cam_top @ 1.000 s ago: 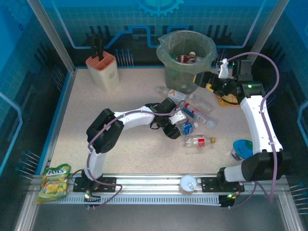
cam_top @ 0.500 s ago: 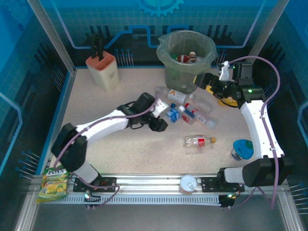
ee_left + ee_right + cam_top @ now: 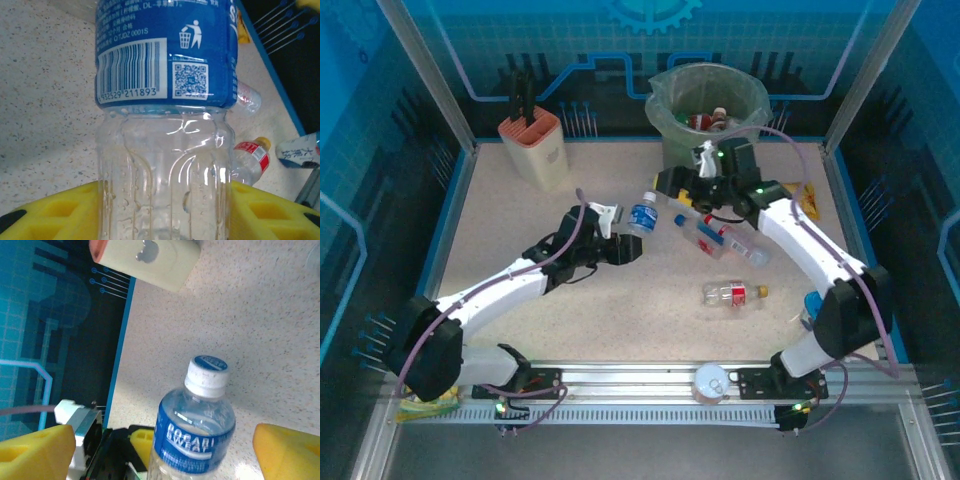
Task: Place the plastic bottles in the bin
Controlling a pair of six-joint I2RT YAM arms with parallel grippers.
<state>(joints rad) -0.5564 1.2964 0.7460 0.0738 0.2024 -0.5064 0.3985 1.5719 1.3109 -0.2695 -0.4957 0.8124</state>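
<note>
My left gripper (image 3: pixel 628 245) is shut on a clear bottle with a blue label (image 3: pixel 642 215), held off the table at centre. Its yellow pads (image 3: pixel 50 212) press both sides of the bottle's clear lower body (image 3: pixel 165 150). My right gripper (image 3: pixel 665 185) is open and nearing the same bottle's capped end (image 3: pixel 206 371); its fingers (image 3: pixel 287 450) are wide apart and clear of the bottle. The bin (image 3: pixel 665 105), a grey bucket with a greenish liner, stands at the back with bottles inside. More bottles lie on the table: one (image 3: pixel 720 237) right of centre and a red-labelled one (image 3: pixel 733 294).
A peach knife block (image 3: pixel 535 145) stands at the back left. A yellow snack bag (image 3: pixel 809 200) lies by the right wall. A white lid (image 3: pixel 710 382) rests on the front rail. The right arm stretches across in front of the bin.
The left arm drew back to the left, lifting the blue-labelled bottle. The right arm swung left from beside the bin toward that bottle.
</note>
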